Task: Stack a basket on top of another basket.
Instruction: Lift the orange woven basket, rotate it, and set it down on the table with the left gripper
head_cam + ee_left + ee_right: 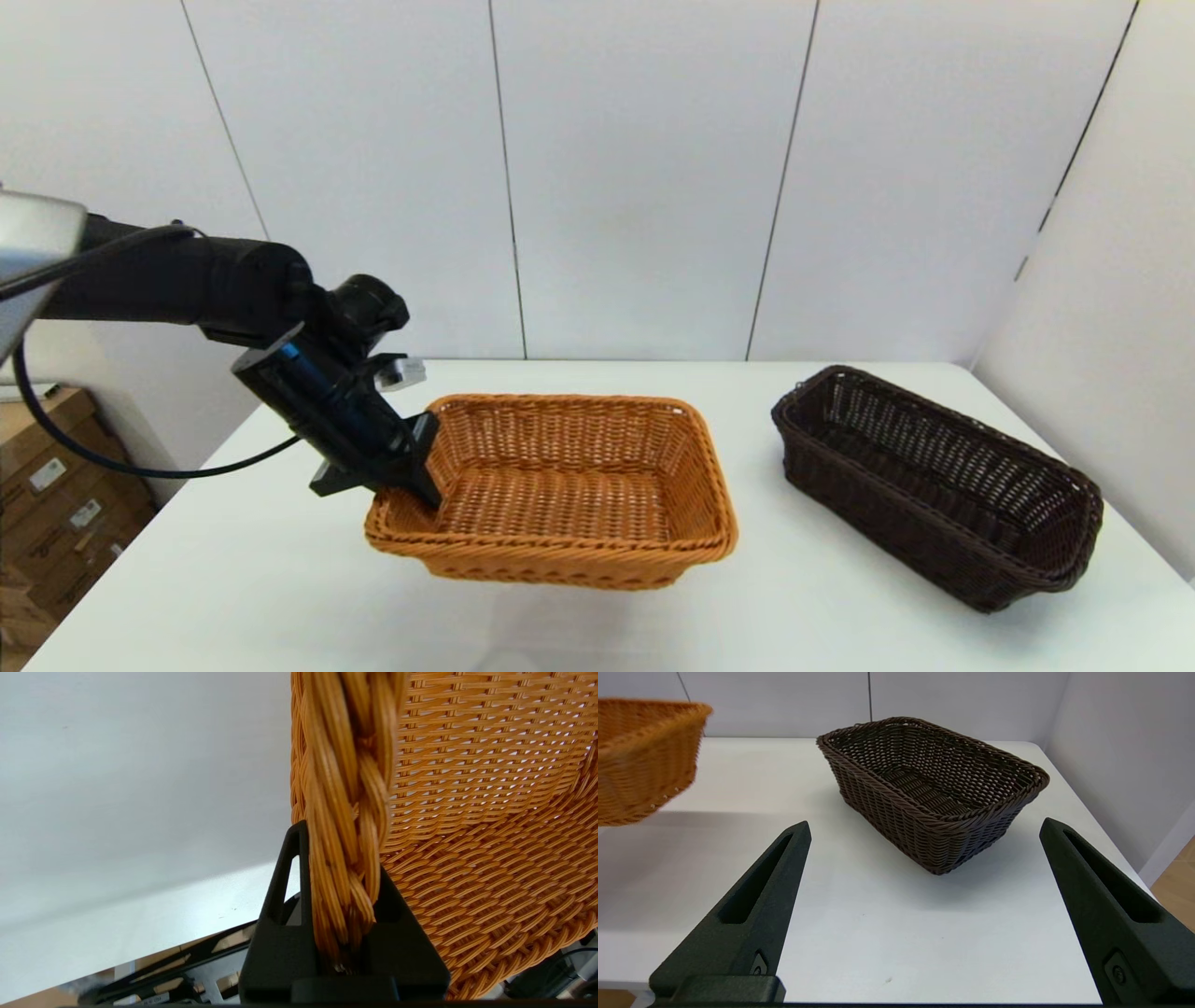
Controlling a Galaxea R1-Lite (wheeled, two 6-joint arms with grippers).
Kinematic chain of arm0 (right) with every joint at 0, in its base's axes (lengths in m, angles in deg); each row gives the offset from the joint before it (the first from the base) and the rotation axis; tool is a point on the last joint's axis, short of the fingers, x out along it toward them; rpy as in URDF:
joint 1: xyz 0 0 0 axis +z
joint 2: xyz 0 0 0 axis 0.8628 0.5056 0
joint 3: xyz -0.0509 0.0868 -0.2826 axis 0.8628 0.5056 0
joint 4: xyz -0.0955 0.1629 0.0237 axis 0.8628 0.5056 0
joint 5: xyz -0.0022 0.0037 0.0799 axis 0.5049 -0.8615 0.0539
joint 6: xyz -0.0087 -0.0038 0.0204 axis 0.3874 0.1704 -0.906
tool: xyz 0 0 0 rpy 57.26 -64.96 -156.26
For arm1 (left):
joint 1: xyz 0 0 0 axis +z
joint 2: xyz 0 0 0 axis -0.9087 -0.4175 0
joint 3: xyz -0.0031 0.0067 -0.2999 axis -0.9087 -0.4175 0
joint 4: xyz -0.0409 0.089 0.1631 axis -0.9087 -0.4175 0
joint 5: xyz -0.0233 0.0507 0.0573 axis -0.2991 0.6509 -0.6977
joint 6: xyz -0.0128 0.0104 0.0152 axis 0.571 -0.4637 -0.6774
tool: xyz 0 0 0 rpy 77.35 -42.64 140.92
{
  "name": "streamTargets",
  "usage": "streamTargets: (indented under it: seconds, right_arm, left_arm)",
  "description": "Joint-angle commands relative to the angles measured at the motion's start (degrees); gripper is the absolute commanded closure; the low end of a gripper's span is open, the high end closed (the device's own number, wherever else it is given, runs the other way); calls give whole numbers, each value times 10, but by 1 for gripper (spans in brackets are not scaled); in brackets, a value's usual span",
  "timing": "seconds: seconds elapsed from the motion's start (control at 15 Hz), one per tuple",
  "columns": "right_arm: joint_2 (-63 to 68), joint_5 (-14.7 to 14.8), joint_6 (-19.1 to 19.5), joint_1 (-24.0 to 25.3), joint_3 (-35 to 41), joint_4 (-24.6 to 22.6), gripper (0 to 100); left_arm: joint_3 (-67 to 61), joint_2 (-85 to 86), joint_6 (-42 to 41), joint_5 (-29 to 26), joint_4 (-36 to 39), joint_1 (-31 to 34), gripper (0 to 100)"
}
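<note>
Right tool (924, 914): mine, raised above the near edge of the white worktop (859, 914), fingers spread wide, holding nothing.
Left tool (425, 485): mine, clamped on the braided rim of the orange-tan rectangular woven wicker basket (560, 485) at its left end.
Orange-tan basket: it seems lifted clear of the worktop, though I can't be sure.
Dark brown rectangular open-weave wicker basket (934, 485): resting on the worktop's right side, well apart from the orange one.
</note>
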Motion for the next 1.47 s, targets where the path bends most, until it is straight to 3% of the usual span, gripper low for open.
streamTargets:
  seconds: [0.07,0.73,1.47]
  right_arm:
    - [0,0,1,0,0,0,0]
    - [0,0,0,0,0,0,0]
    - [0,0,1,0,0,0,0]
  left_arm:
    - [52,-66,18,-1,-15,-23,100]
    - [61,-89,73,2,39,-57,100]
    - [-13,-99,92,50,191,-84,100]
